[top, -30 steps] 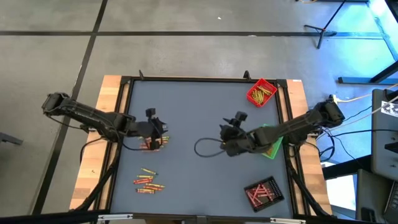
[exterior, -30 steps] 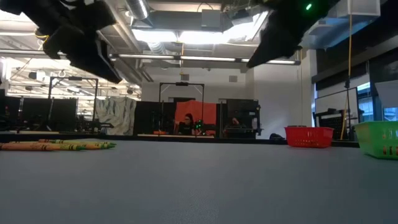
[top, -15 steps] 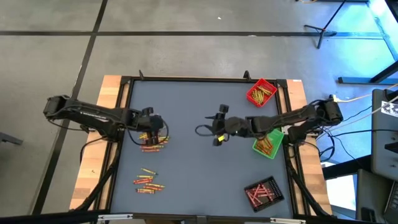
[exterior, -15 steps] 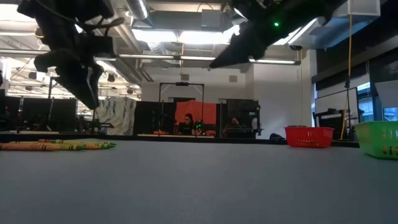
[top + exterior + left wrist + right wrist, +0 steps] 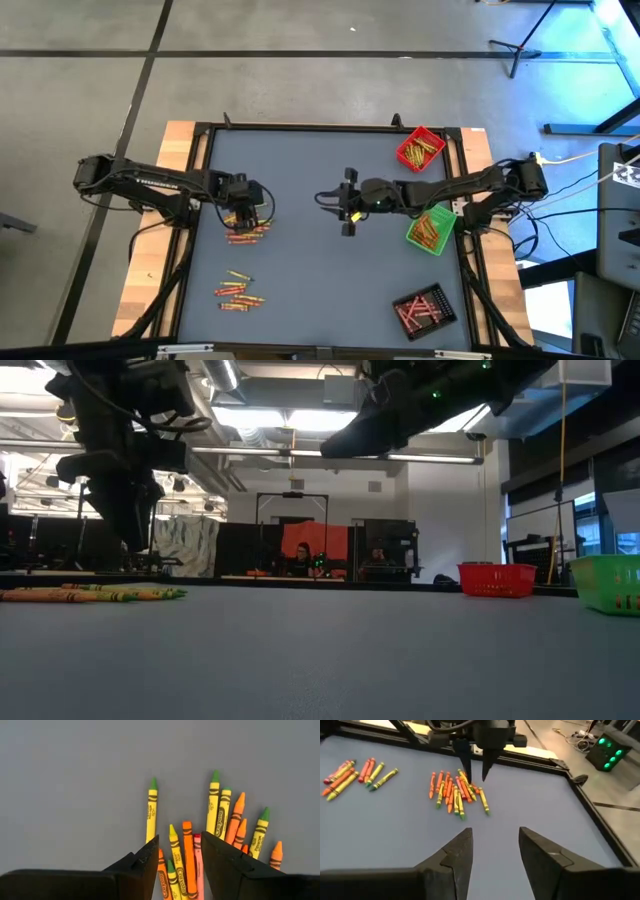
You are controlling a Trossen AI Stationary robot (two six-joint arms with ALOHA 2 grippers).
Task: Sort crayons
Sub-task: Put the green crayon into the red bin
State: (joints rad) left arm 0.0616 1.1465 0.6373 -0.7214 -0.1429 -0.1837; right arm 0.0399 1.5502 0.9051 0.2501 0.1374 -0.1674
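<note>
Two piles of crayons show from above: one [image 5: 246, 228] under the left gripper [image 5: 247, 214], another [image 5: 238, 291] nearer the table's [image 5: 300, 170] front edge. We also see a red tray [image 5: 420, 148], a green tray [image 5: 430, 230] and a black tray [image 5: 424, 309], each already holding crayons. The right gripper [image 5: 345, 203] hangs over mid-table, well apart from either pile.

From table height, we see a row of crayons [image 5: 95, 595] lying flat at the left, with the red basket [image 5: 495, 579] and green basket [image 5: 608, 584] far right. Both arms are cut off at the top, so their fingertips are hard to read here.

Through the left wrist camera, our fingers [image 5: 145, 865] stand apart and empty, straddling an orange crayon [image 5: 188, 855] and a yellow-green one [image 5: 176, 855] in the fan. We judge this the reach-and-pick step; the next move calls for lowering onto a single stick and closing without dragging its neighbours.

Through the right wrist camera, our fingers [image 5: 455, 857] are parted, holding nothing, facing the left arm's pile [image 5: 456, 791]. The pile's near ends are in plain sight.
</note>
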